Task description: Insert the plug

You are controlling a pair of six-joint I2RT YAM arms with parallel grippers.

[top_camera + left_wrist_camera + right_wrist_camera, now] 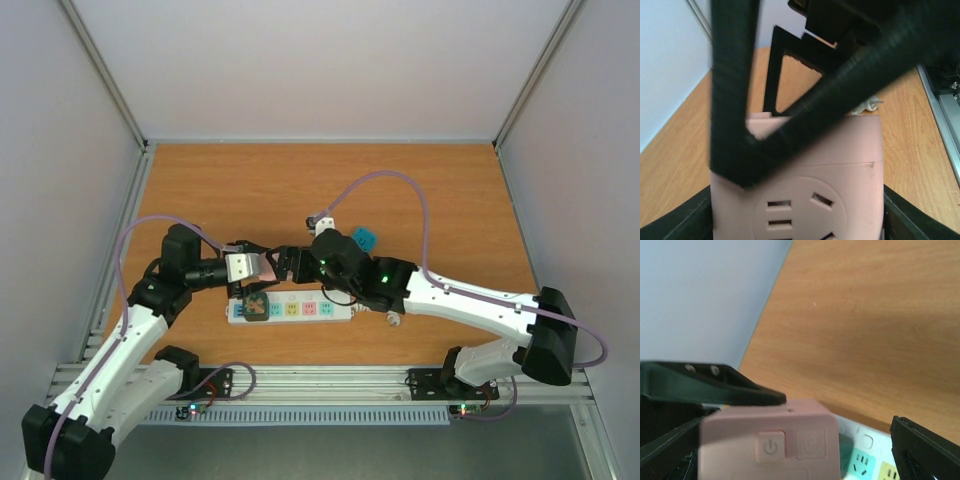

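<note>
Both grippers meet at the pink plug: your left gripper clamps it, while your right gripper stands open around it, above the power strip. This looks like a left-to-right handover; next, close your right gripper on the plug and let go with your left.

Non-task stuff: bench, enclosure, one stray block.
Orange-brown wooden tabletop fills the middle; plain white enclosure walls at 9, 12 and 3 o'clock; silver slotted aluminium rail runs along the 6 o'clock edge; small teal square block lies on the wood just off centre toward 3 o'clock.
</note>
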